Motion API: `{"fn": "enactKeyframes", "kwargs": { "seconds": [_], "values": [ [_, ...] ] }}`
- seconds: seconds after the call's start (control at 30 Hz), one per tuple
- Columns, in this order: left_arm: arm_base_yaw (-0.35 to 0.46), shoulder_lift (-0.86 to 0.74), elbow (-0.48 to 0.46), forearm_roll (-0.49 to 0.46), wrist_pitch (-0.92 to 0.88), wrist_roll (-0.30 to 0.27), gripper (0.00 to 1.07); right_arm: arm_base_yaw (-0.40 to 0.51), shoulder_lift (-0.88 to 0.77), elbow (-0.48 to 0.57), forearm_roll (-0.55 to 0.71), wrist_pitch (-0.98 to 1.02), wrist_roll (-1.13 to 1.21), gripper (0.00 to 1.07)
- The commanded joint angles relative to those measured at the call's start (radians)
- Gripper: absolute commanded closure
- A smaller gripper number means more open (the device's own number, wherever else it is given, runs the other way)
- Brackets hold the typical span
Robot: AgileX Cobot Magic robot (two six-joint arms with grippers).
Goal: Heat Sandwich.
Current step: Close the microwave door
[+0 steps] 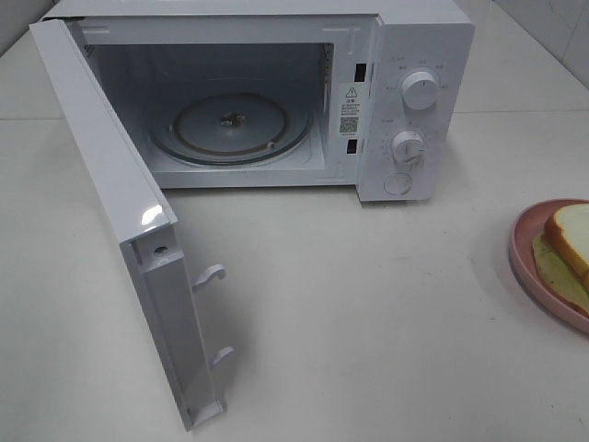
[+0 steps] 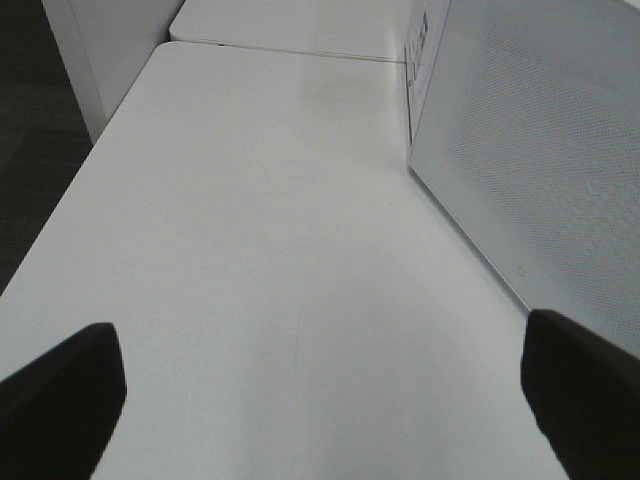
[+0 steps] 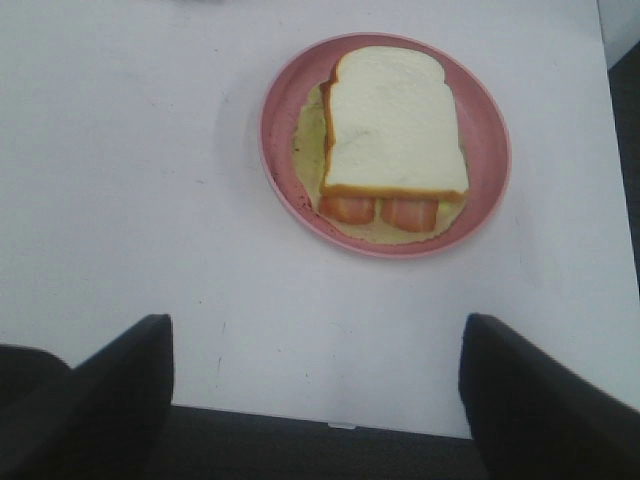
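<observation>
Right wrist view: sandwich (image 3: 392, 125) sits on its pink plate (image 3: 281, 110) on the bench, both sets of jaws wide, empty. Microwave (image 1: 405, 101) door open; next, grab the plate.

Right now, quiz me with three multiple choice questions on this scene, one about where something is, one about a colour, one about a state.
1. Where is the sandwich?
A. on the microwave's turntable
B. on the plate
C. bare on the table

2. What colour is the plate?
A. pink
B. blue
C. black

3. How is the microwave door?
A. shut
B. removed
C. swung open

Answers:
1 B, the right wrist view shows the bread lying on the round plate, while the glass turntable is bare.
2 A, its rim is pink in both the high and right wrist views.
3 C, the door stands out toward the camera and the cavity is exposed.
</observation>
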Motion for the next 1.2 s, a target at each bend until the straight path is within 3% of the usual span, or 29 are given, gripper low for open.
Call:
{"fn": "enactKeyframes", "kwargs": {
  "seconds": [0.03,0.57,1.2],
  "values": [
    [0.003,-0.023,0.003,-0.009,-0.008,0.0,0.03,-0.056,-0.071,0.046,0.008,0.002,-0.018,0.31],
    [0.003,-0.023,0.003,-0.009,-0.008,0.0,0.03,-0.253,-0.354,0.14,0.124,-0.146,-0.064,0.31],
    [0.003,-0.023,0.003,-0.009,-0.008,0.0,0.03,-0.266,-0.366,0.142,0.155,-0.147,-0.114,0.31]
  ]
}}
